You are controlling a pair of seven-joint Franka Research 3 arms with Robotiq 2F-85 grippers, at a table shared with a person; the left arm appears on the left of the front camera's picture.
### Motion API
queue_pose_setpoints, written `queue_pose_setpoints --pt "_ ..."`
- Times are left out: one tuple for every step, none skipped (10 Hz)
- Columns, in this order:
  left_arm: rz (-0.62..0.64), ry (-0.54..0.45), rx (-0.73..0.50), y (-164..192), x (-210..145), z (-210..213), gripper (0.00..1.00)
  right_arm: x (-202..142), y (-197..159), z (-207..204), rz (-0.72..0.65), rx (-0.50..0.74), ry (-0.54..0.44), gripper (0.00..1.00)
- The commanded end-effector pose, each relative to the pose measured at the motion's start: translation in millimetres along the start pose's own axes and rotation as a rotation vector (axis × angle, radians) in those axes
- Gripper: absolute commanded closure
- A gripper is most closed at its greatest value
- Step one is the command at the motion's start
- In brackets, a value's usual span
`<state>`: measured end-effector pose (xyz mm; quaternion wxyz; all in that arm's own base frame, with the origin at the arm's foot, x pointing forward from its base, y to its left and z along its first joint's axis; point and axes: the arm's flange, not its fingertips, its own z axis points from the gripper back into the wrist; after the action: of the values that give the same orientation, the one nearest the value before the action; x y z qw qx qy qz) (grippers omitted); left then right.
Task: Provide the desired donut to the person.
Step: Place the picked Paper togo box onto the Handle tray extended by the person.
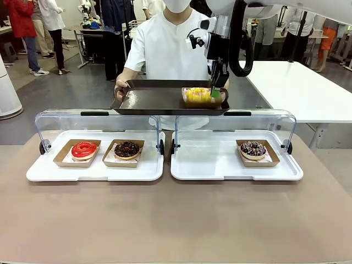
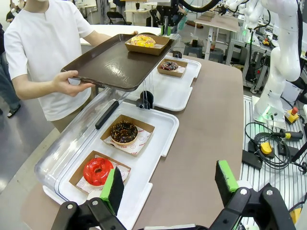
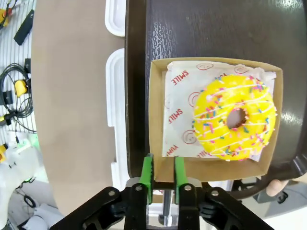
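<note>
A yellow sprinkled donut [image 1: 199,94] [image 2: 142,41] [image 3: 234,122] lies in a cardboard box [image 3: 158,120] on a dark brown tray [image 1: 148,99] [image 2: 110,62] [image 3: 201,28]. The person [image 1: 170,44] [image 2: 43,43] in a white shirt holds the tray level over the far edge of the table. My right gripper [image 1: 215,94] [image 3: 163,175] reaches down to the box's right end, its green pads a narrow gap apart, pinching the box's wall. My left gripper [image 2: 170,189] hangs open above the table beside the left serving tray, holding nothing.
Two white serving trays [image 1: 99,173] [image 1: 220,170] with raised clear lids sit side by side. The left one holds a red donut [image 1: 84,149] [image 2: 98,170] and a chocolate donut [image 1: 127,149] [image 2: 124,132]. The right one holds a sprinkled chocolate donut [image 1: 253,148] [image 2: 169,65]. Bare tabletop lies in front.
</note>
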<state>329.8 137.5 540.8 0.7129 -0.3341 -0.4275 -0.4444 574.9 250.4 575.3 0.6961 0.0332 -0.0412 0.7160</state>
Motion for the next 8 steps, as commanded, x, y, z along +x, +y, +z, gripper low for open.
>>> queue_pose_setpoints --pt "-0.018 -0.021 -0.003 0.9 0.5 1.6 0.0 -5.7 1.4 -3.2 0.026 -0.012 0.008 0.0" --pt "-0.018 -0.021 -0.003 0.9 0.5 1.6 0.0 -5.1 1.1 -2.9 0.028 -0.019 0.009 0.0" --pt "-0.018 -0.021 -0.003 0.9 0.5 1.6 0.0 -3.5 1.2 -1.9 0.034 -0.027 0.004 0.0" --pt "-0.018 -0.021 -0.003 0.9 0.5 1.6 0.0 -3.3 2.1 -1.1 0.036 -0.03 0.002 0.04" --pt "-0.018 -0.021 -0.003 0.9 0.5 1.6 0.0 -3.4 4.2 0.1 0.034 -0.031 0.0 0.0" --pt "-0.018 -0.021 -0.003 0.9 0.5 1.6 0.0 -4.0 6.6 1.6 0.036 -0.036 0.003 0.0" --pt "-0.018 -0.021 -0.003 0.9 0.5 1.6 0.0 -4.0 7.4 3.7 0.034 -0.043 0.001 0.0" --pt "-0.018 -0.021 -0.003 0.9 0.5 1.6 0.0 -4.3 8.8 6.1 0.036 -0.047 0.0 0.0"
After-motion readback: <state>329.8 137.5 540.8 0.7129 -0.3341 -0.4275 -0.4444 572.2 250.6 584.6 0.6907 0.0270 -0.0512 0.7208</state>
